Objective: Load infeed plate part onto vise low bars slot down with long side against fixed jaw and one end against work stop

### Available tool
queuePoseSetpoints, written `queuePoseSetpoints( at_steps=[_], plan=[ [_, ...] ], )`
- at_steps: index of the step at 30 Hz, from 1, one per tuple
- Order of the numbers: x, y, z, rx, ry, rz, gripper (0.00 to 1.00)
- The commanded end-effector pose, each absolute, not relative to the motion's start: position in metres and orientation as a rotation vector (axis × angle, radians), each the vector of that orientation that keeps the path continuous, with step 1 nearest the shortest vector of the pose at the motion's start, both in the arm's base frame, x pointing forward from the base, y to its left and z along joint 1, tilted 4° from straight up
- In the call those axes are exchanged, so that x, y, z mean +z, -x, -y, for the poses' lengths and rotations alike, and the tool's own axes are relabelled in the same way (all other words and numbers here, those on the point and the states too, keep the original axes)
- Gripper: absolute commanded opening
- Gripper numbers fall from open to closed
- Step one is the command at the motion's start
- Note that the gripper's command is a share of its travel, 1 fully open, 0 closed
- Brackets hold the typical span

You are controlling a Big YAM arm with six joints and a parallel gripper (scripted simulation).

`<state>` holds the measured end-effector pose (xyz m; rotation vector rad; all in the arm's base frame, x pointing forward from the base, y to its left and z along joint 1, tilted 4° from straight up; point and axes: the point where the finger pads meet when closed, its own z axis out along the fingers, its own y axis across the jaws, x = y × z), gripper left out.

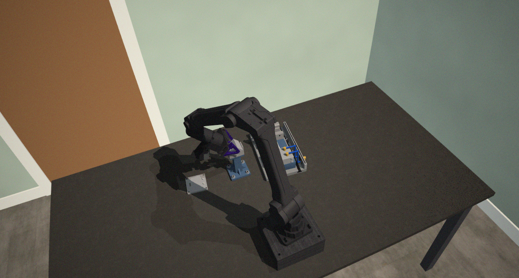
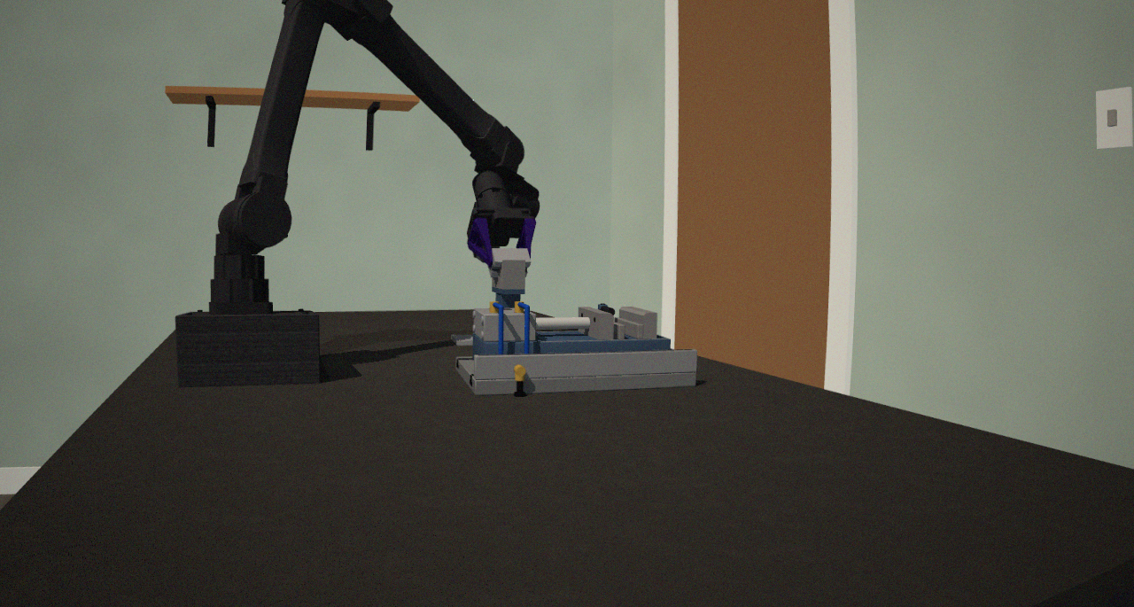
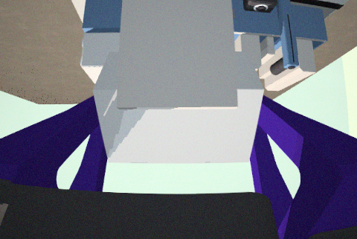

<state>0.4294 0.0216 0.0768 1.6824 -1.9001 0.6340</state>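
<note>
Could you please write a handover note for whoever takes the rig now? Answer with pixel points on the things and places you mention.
Gripper (image 1: 231,145) (image 2: 508,256) (image 3: 178,102): shut on the part (image 1: 236,144) (image 2: 511,253) (image 3: 178,135).
Where: part at the V-block (image 1: 237,155) (image 2: 508,276) (image 3: 176,42) on its blue stand (image 1: 237,173); vise (image 1: 289,164) (image 2: 570,345) (image 3: 100,12) beside it.
Done: part off the infeed plate (image 1: 196,184) (image 2: 462,339), gripped at the V-block.
Left: lift it, load flat on the bars, slot down, long side against fixed jaw, end against work stop; vise stays open. I can't confirm slot direction.
</note>
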Motion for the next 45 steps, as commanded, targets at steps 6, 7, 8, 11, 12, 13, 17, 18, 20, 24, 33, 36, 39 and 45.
queuePoseSetpoints(
  at_steps=[6,7,8,11,12,13,17,18,20,24,33,36,39,45],
  plan=[
    [0.081,-0.444,-0.031,0.652,-1.690,1.911,0.00],
    [0.081,-0.444,-0.031,0.652,-1.690,1.911,0.00],
    [0.081,-0.444,-0.031,0.652,-1.690,1.911,0.00],
    [0.081,-0.444,-0.031,0.652,-1.690,1.911,0.00],
    [0.081,-0.444,-0.031,0.652,-1.690,1.911,0.00],
    [0.081,-0.444,-0.031,0.652,-1.690,1.911,0.00],
    [0.081,-0.444,-0.031,0.652,-1.690,1.911,0.00],
    [0.081,-0.444,-0.031,0.652,-1.690,1.911,0.00],
    [0.081,-0.444,-0.031,0.652,-1.690,1.911,0.00],
    [0.081,-0.444,-0.031,0.651,-1.690,1.910,0.00],
    [0.083,-0.444,-0.030,0.649,-1.690,1.908,0.00],
    [0.084,-0.444,-0.030,0.649,-1.690,1.908,0.00],
    [0.090,-0.445,-0.030,0.659,-1.692,1.919,0.00],
    [0.098,-0.446,-0.030,0.669,-1.694,1.933,0.00]
  ],
)
